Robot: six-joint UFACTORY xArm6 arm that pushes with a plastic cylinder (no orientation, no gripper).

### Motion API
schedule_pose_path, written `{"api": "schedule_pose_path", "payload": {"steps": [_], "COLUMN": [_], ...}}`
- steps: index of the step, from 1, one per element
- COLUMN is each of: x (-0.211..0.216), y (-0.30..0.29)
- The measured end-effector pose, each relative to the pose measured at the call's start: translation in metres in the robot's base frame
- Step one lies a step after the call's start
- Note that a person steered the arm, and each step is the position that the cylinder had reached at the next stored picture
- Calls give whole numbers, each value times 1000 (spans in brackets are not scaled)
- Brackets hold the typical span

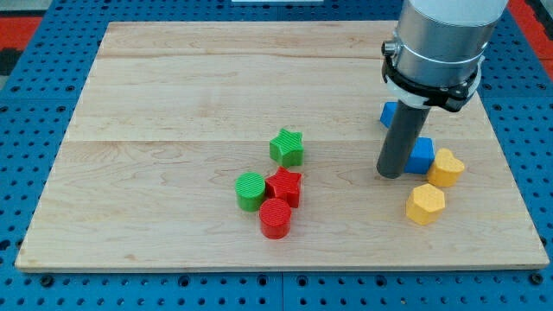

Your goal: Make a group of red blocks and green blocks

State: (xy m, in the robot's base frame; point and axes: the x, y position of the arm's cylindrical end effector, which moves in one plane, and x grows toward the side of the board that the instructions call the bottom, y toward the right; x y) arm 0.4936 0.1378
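A green star block (287, 147) sits near the board's middle. Just below it a red star block (284, 186) touches a green cylinder (251, 191) on its left and a red cylinder (276, 218) below. My tip (390, 175) stands well to the right of this cluster, right beside a blue block (421, 155) on the tip's right.
A second blue block (390, 113) lies partly hidden behind the rod. A yellow heart-like block (447, 168) and a yellow hexagon block (425, 204) lie to the right of and below the tip. The wooden board (173, 104) rests on a blue pegboard.
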Motion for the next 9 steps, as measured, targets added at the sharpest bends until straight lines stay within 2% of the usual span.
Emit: {"api": "schedule_pose_path", "payload": {"steps": [3, 5, 7, 8, 9], "x": [19, 24, 95, 115, 96], "y": [-5, -86, -98, -124, -135]}}
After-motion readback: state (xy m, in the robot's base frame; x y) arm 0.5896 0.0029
